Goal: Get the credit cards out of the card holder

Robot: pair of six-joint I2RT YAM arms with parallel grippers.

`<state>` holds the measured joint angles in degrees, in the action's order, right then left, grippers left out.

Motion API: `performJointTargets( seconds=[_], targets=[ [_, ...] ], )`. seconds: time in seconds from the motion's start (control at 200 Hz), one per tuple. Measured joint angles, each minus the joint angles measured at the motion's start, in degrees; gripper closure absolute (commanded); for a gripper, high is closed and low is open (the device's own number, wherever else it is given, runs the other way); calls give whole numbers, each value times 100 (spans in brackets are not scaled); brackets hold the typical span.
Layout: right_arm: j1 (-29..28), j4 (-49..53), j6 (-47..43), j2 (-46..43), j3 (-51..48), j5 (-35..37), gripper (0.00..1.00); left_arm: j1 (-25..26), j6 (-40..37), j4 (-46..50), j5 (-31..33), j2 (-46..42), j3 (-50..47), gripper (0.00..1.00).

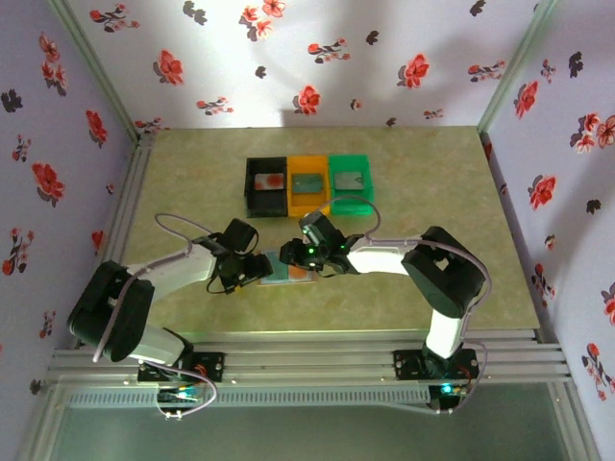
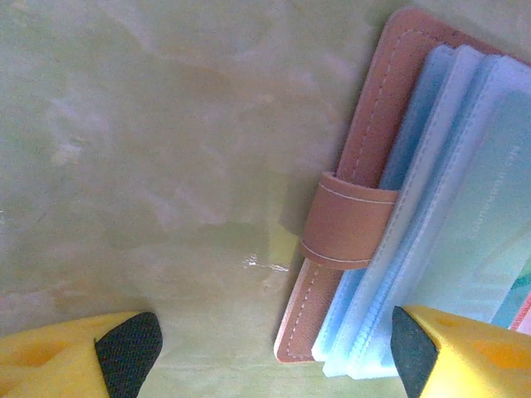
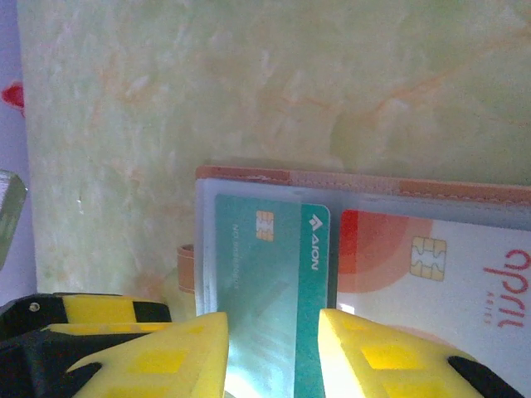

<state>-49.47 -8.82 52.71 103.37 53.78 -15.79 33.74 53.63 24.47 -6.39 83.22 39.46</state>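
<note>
One credit card (image 3: 267, 249) under narrow-open right gripper (image 3: 274, 336), card holder (image 2: 353, 211) within wide-open left gripper (image 2: 270, 352)

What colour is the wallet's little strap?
The strap is tan-brown, pale stitching; clearest in left wrist view.

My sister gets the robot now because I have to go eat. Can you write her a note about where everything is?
Left gripper: open, holding nothing. One finger is over the table, the other over the card holder.
Right gripper: fingers partly closed on either side of the teal card. I can't tell if it has a grip.
Card holder: lying open on the table between the two grippers.
Done: three cards already out, in the bins. The teal card and the red-and-white card sit inside it.
Left: pull both cards out.
</note>
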Motion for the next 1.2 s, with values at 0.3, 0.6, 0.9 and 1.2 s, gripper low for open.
performJointTargets(
  seconds=[0.3,0.6,0.9,1.2],
  targets=[
    [-160,420,-138,70,245,151,66,0,22,-103,15,0,-101,20],
    [-186,713,-219,142,376,393,65,0,50,-262,17,-70,-227,20],
    [-225,846,-280,229,450,496,66,0,131,-348,33,-79,-282,20],
    [-319,1025,-323,229,577,562,67,0,149,-393,35,-87,-315,20]
  ],
)
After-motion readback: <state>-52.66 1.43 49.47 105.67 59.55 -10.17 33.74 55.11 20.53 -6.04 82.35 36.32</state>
